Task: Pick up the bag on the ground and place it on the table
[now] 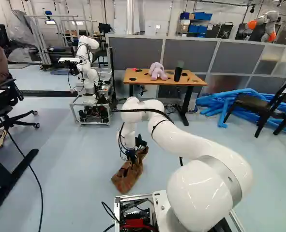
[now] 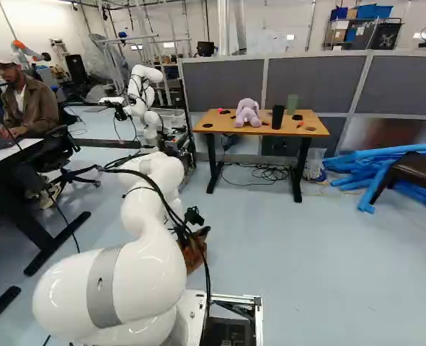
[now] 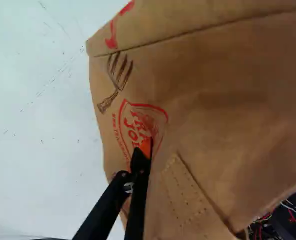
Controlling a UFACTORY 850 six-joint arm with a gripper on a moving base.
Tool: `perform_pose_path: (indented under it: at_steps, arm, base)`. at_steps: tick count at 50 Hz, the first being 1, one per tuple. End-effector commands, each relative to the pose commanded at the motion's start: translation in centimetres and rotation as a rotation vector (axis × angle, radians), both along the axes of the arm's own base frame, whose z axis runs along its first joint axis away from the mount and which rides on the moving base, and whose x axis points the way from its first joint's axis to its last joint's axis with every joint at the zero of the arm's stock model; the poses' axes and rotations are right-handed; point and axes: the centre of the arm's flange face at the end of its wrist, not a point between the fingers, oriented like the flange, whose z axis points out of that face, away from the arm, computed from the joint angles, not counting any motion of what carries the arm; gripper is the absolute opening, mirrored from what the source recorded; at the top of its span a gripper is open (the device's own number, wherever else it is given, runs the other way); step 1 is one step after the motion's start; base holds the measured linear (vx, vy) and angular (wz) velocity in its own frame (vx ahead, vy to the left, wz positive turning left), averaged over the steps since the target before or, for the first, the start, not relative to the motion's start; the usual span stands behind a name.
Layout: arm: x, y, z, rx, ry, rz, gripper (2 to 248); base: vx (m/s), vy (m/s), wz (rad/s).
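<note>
Grasp stage: my black two-fingered claw (image 3: pixel 149 149) is clamped on the brown, printed, paper-like bag (image 1: pixel 129 175); next required, a straight lift.

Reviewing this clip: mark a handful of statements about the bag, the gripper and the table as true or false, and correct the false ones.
1. The brown bag is on the table. False: it is low ahead of the base, well below the tabletop.
2. A purple plush toy is on the table. True.
3. The gripper is over the table. False: it is down at the bag.
4. A fork drawing is printed on the bag. True.
5. In the right base view, the black cup stands left of the toy. False: it stands right of it.
6. Blue tubes lie on the floor. True.
</note>
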Motion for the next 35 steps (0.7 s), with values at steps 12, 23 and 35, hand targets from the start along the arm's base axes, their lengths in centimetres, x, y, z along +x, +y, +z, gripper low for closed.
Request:
perform_pose_path:
  at_steps: [12,23,35]
  arm:
    - [0.0,0.0,0.2,0.000,0.000,0.000,21]
    - [0.1,0.0,1.6,0.000,0.001,0.000,21]
    - [0.1,0.0,3.3,0.000,0.001,0.000,21]
  base:
    - [0.000,0.000,0.000]
    - [0.000,0.000,0.000]
    - [0.000,0.000,0.000]
